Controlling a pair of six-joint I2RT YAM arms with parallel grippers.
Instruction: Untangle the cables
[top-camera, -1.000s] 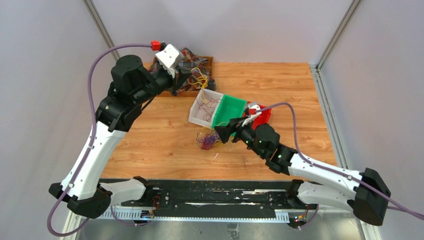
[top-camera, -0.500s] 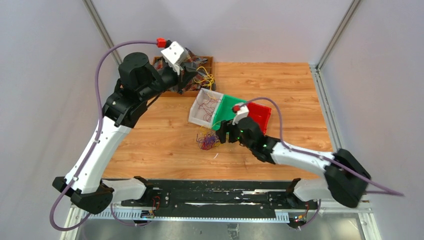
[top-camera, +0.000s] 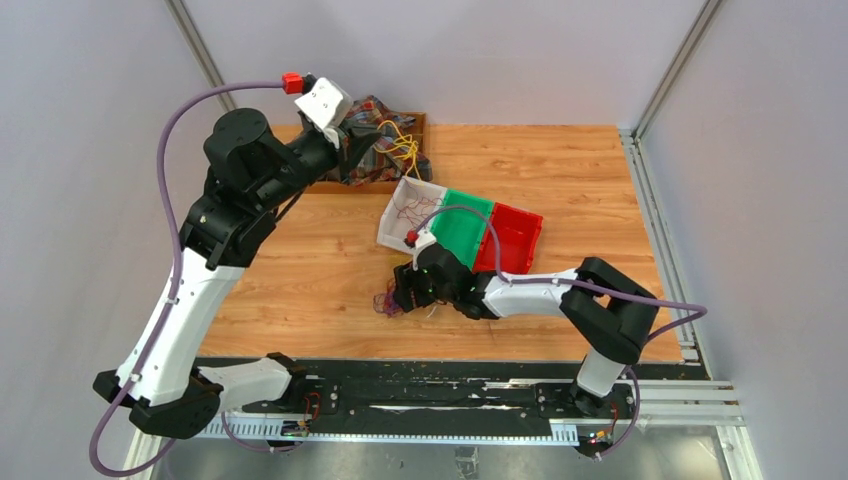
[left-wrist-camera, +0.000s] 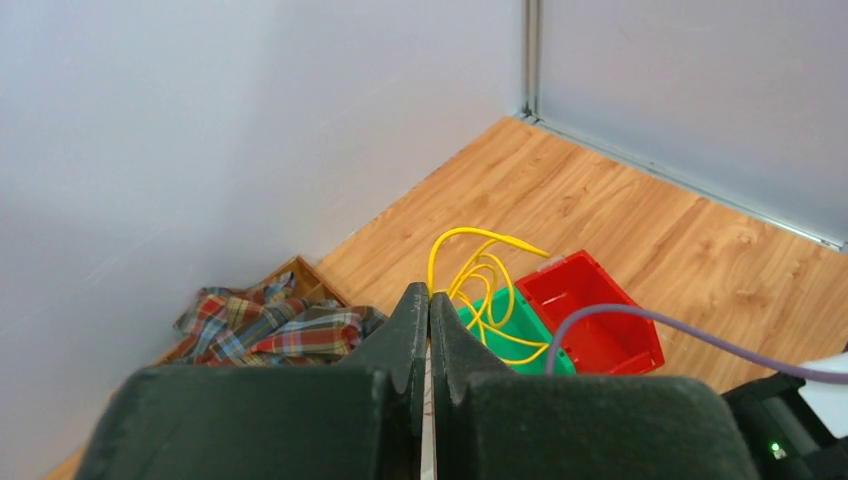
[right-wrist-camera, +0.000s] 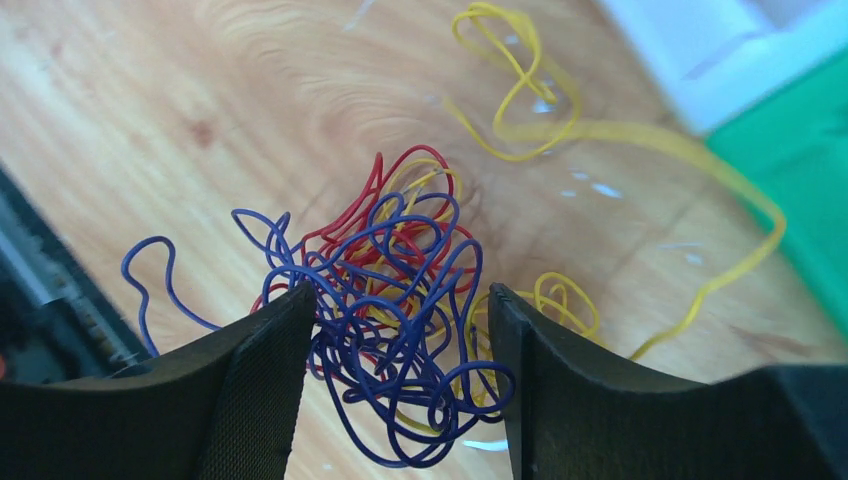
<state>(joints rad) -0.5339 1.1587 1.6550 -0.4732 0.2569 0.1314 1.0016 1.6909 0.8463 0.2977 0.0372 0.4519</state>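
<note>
We see the tangle of cables (right-wrist-camera: 385, 330) on the table (top-camera: 300, 270), towards the near edge, between the parted jaws of the right gripper (right-wrist-camera: 400, 292); the left gripper (left-wrist-camera: 430, 296), jaws clenched, holds a yellow cable (left-wrist-camera: 478, 232) towards the far edge.

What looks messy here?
The cable tangle lies knotted on the wooden table, straddled by the right gripper, jaws apart. One yellow cable dangles from the shut left gripper. A plaid cloth sits crumpled.

Tangled cables (right-wrist-camera: 385, 300), blue, red, yellow loops, heaped on table (right-wrist-camera: 130, 110)
</note>
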